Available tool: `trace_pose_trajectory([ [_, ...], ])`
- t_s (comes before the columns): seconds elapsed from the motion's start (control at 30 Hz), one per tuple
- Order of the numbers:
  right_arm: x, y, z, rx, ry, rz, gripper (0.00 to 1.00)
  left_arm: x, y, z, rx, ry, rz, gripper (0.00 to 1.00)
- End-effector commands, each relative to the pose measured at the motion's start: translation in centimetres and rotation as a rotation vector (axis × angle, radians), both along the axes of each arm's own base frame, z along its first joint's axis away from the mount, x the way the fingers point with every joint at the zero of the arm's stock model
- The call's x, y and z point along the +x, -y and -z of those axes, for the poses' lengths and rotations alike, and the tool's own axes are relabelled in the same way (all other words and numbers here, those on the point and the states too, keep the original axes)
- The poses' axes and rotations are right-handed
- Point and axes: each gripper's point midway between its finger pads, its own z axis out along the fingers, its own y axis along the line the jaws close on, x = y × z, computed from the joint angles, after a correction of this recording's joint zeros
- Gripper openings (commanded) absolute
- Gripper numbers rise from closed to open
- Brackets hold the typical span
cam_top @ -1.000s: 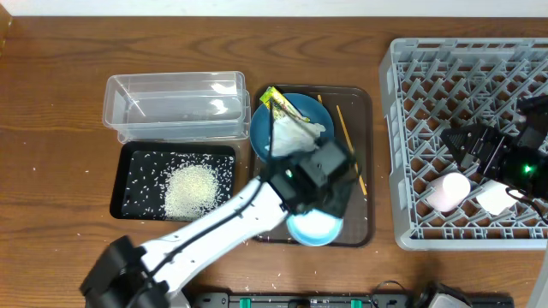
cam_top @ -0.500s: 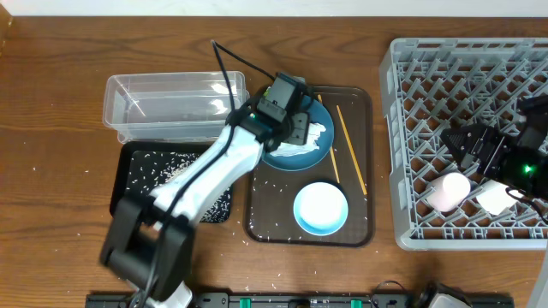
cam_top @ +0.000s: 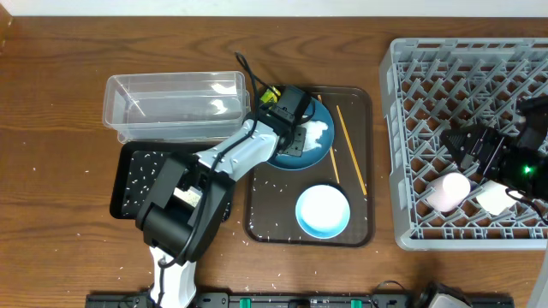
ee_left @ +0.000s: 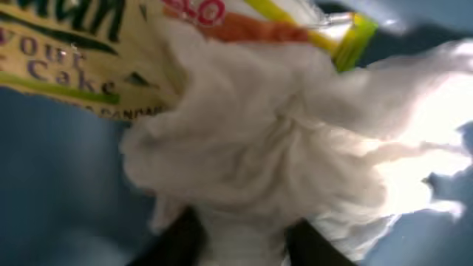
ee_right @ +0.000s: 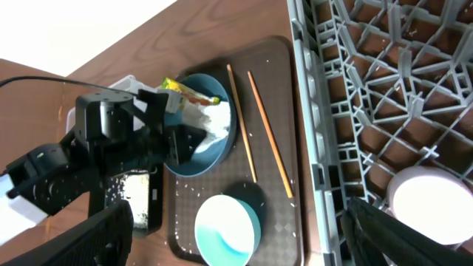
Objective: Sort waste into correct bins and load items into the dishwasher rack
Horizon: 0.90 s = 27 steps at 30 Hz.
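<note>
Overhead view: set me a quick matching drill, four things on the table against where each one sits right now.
1. crumpled white paper napkin
2. white bowl with pale blue rim
3. small pink cup
4. clear plastic rectangular tub

A. in the light-grey plastic lattice rack
B. on the wooden table, beside the shallow black rectangular tray
C. on the round dark-blue plate
D. on the dark brown serving tray

Pairs: 1-C, 2-D, 3-A, 4-B.

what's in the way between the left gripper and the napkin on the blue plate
Nothing visible. The left gripper has a finger on either side of the napkin's near edge on the plate. The snack wrapper lies at the napkin's far side, not in between.
</note>
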Motion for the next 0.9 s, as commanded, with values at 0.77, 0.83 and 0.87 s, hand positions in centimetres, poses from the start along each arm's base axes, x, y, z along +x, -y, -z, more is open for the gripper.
trace_pose_trajectory([
  [0.77,0.0,-0.2,-0.3,0.007,0.004,-0.002,0.88,4.2,-14.2,-16.5,0.062,0.311,-0.31,0.06],
  [0.83,0.0,-0.2,-0.3,0.007,0.005,-0.002,0.88,5.4,-15.8,-16.1,0.074,0.328,-0.339,0.06],
  [0.87,0.1,-0.2,-0.3,0.006,0.006,-0.002,0.88,5.9,-16.5,-15.7,0.08,0.327,-0.353,0.07],
])
